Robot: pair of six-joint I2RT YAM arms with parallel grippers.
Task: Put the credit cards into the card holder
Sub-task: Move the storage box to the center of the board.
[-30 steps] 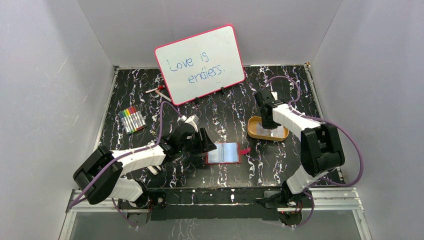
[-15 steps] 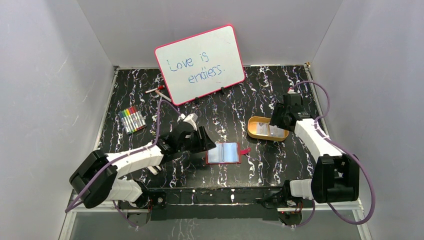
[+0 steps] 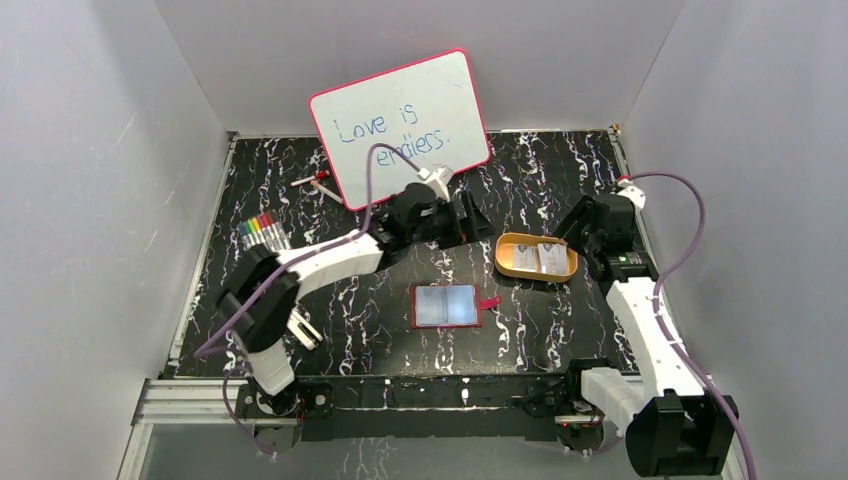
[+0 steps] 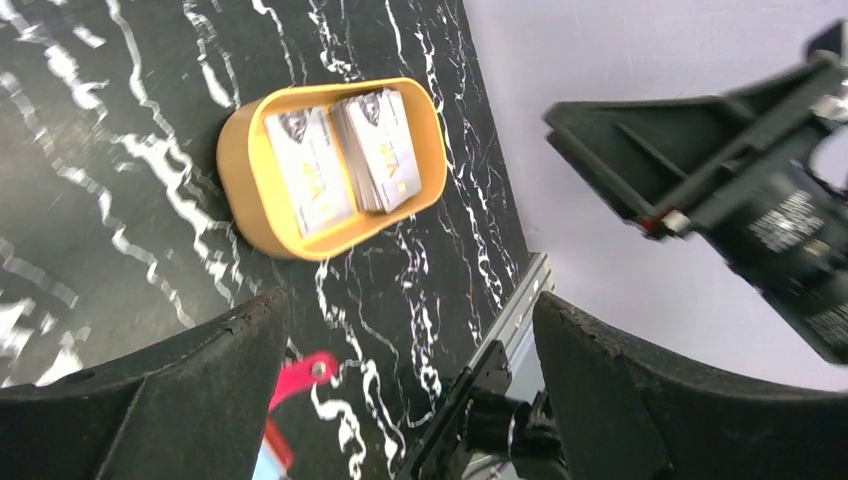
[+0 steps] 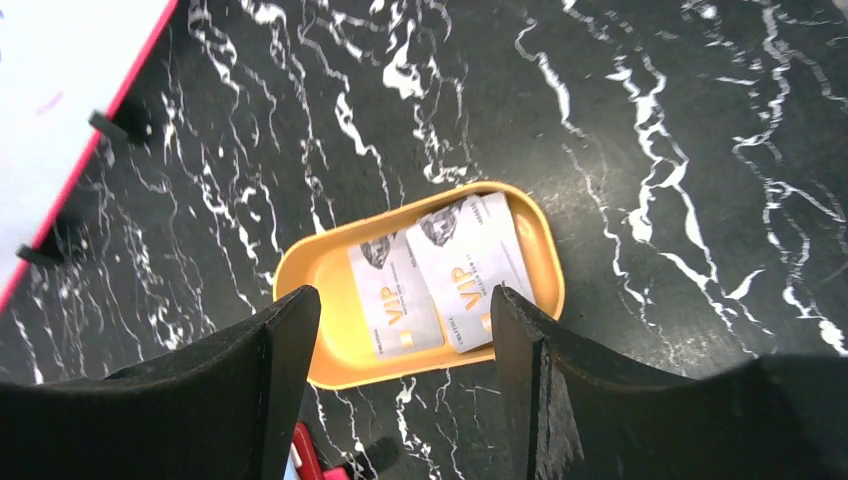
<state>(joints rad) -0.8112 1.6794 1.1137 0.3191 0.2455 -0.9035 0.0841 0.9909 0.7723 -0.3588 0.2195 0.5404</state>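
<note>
The card holder (image 3: pixel 445 305) lies open on the black marbled table, pale blue inside, its red snap tab (image 4: pixel 300 378) pointing right. The credit cards (image 3: pixel 538 258) lie in a yellow-orange oval tray (image 3: pixel 510 262): one single silver card (image 5: pixel 395 295) and a small stack (image 5: pixel 470 265) beside it, all marked VIP. My left gripper (image 3: pixel 474 220) hovers open left of the tray, nothing between its fingers (image 4: pixel 408 310). My right gripper (image 3: pixel 582 228) hangs open above the tray's right end, holding nothing (image 5: pixel 405 300).
A pink-framed whiteboard (image 3: pixel 400 128) stands at the back centre, close behind the left arm. A bundle of coloured markers (image 3: pixel 262 232) lies at the left, and a small red and white pen (image 3: pixel 315 180) sits near the whiteboard. Grey walls enclose the table.
The left arm swung from beside the card holder up toward the tray and opened wider. The right gripper rose off the tray, pulled back right and opened; the cards stayed in the tray.
</note>
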